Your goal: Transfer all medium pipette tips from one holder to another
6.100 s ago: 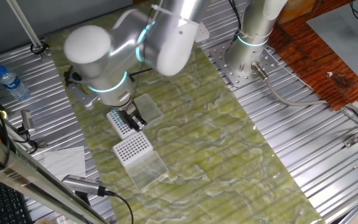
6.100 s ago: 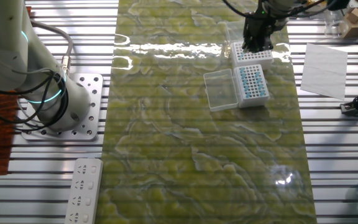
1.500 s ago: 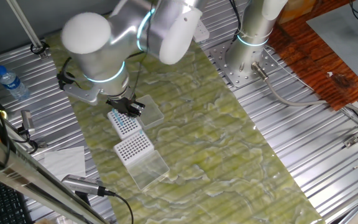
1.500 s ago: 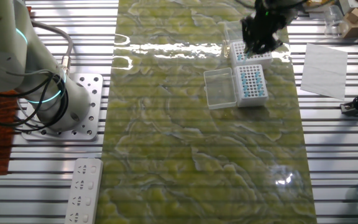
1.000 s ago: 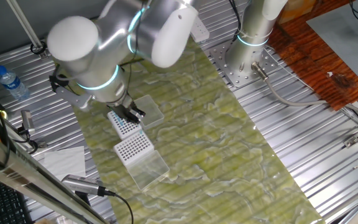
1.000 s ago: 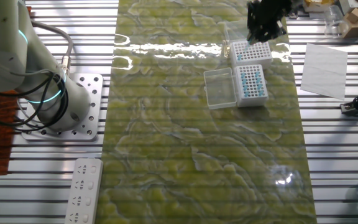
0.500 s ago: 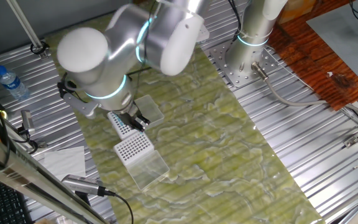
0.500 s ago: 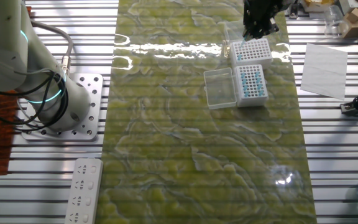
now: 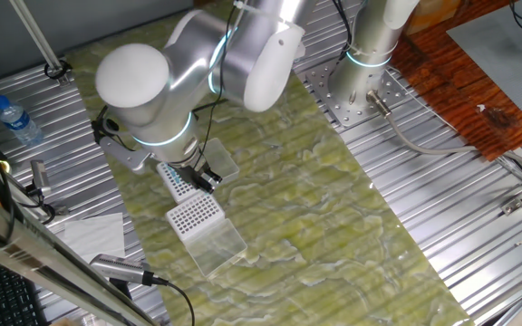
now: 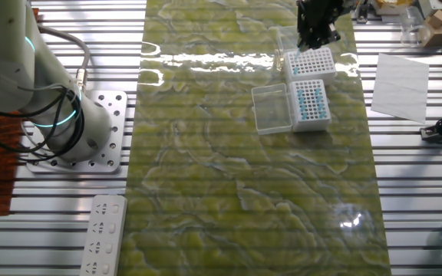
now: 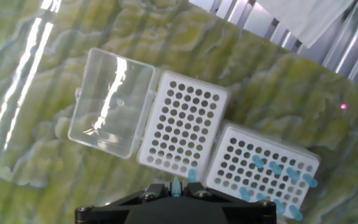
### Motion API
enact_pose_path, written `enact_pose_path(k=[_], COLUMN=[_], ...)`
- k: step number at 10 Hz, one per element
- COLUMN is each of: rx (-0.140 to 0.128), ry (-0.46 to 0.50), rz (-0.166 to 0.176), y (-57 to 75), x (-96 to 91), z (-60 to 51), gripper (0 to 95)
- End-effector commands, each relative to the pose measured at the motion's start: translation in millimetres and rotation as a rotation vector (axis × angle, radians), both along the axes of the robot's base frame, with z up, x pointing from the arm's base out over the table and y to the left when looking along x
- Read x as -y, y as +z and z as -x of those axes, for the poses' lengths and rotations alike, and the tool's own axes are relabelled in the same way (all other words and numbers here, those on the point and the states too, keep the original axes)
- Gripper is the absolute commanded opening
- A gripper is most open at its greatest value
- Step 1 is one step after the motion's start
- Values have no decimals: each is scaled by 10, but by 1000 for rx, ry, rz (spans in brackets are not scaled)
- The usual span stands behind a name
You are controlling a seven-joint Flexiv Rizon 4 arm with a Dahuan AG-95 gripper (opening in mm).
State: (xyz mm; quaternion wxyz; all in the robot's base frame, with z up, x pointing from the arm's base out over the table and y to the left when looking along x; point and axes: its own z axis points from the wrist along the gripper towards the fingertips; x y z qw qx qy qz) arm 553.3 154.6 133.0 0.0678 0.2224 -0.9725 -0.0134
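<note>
Partly hidden by the arm in one fixed view, two white holders sit touching on the green counter (image 10: 229, 176). Fingers (image 11: 187, 190) are closed on one blue pipette tip (image 11: 176, 185), hovering over the near edge of the empty holder (image 11: 182, 122). Remaining medium pipette tips (image 11: 277, 176) stand in the other holder (image 11: 263, 174), partly cut off.

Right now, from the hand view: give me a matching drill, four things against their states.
Things:
1. gripper
2. clear lid
3. holder beside the lid
4. far holder

States:
A. several blue tips standing in it
B. pinching one blue tip
C. nearly all holes empty
D. lying open on the mat

Pairs: 1-B, 2-D, 3-C, 4-A.
</note>
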Motion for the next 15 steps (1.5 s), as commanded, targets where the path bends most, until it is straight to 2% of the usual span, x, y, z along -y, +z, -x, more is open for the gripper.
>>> enact_pose_path(k=[1,11,15], rx=[8,23,47], ry=[0,1,16], rz=[2,6,-1], y=[-18,-132,-203], x=[6,-28,-38], z=[-2,16,12], gripper=[0,0,0])
